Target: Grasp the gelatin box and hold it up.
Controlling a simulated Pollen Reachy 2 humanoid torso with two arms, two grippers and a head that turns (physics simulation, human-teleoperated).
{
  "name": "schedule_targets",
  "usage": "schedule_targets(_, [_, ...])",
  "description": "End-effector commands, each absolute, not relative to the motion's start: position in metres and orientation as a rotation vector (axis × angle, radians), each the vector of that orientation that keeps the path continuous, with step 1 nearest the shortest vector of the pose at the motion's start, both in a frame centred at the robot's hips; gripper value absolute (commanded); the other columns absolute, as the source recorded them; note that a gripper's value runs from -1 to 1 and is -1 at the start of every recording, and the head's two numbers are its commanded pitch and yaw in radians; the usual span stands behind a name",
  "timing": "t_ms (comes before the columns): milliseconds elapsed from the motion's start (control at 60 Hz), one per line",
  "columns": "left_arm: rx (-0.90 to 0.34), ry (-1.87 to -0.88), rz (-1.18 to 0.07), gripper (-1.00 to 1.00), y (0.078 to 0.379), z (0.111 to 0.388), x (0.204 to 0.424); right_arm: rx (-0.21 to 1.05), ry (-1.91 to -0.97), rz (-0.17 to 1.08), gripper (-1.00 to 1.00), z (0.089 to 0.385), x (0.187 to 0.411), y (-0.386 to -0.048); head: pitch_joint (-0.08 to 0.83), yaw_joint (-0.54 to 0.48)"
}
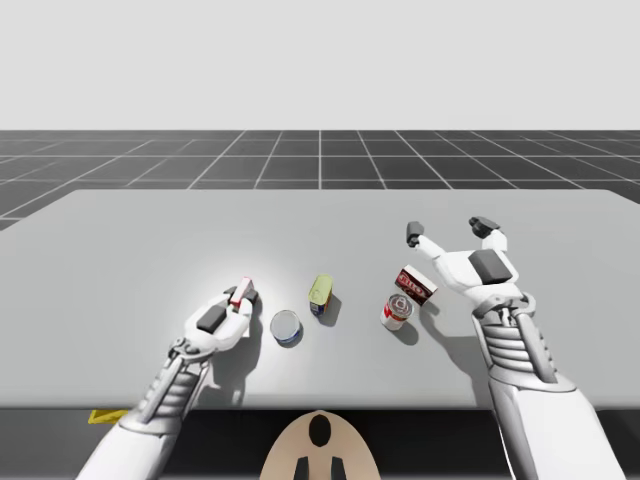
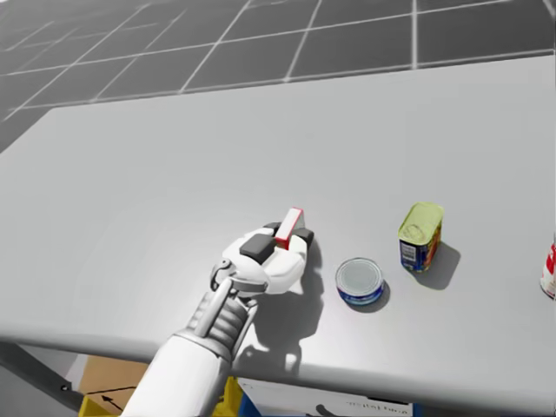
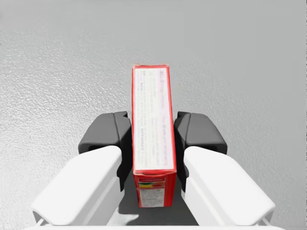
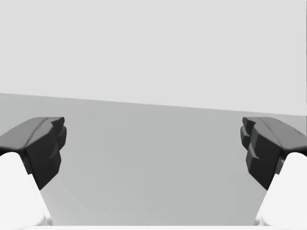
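Note:
The gelatin box [image 3: 152,120], small and red with a white printed face, stands on edge between the dark pads of my left gripper [image 3: 153,133]. Both pads press its flat sides, so the gripper is shut on it. In the high view the gelatin box [image 1: 242,290] and my left gripper [image 1: 243,296] are at the table's front left, low over the surface. The head view has the gelatin box [image 2: 293,223] sticking out ahead of my left gripper [image 2: 291,237]. My right gripper [image 1: 449,231] hovers open at the right, and my right gripper [image 4: 153,148] has nothing between its fingers.
A flat blue tin [image 1: 286,327] lies just right of my left hand, a yellow-topped can [image 1: 321,295] stands beyond it. Further right are a red-and-white can [image 1: 397,310] and a red box [image 1: 417,284], close to my right arm. The table's [image 1: 150,230] far half is bare.

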State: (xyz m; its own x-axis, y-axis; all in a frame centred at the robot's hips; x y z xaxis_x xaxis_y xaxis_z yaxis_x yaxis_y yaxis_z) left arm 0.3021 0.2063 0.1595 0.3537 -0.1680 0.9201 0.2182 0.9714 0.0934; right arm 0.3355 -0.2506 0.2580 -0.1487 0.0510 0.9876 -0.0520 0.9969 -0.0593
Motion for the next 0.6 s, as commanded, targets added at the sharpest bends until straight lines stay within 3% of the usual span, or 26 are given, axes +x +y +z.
schedule_targets(17, [-0.040,-1.193,-0.260,1.00,0.200,0.156,0.298,-0.002,-1.719,0.088,-1.00,0.258,0.335,-0.251,0.550,0.33])
schedule_targets(150, [-0.031,-1.196,-0.255,1.00,0.200,0.156,0.297,-0.002,-1.719,0.085,-1.00,0.258,0.335,-0.252,0.392,0.34])
schedule_targets(300, [-0.018,-1.199,-0.253,1.00,0.199,0.158,0.295,-0.002,-1.721,0.084,-1.00,0.259,0.334,-0.253,0.288,0.35])
schedule_targets(433, [-0.027,-1.218,-0.228,1.00,0.199,0.171,0.294,-0.002,-1.718,0.084,-1.00,0.259,0.335,-0.254,0.285,0.35])
schedule_targets(600, [-0.034,-1.335,-0.220,1.00,0.205,0.230,0.292,-0.003,-1.717,0.083,-1.00,0.259,0.336,-0.254,0.290,0.36])
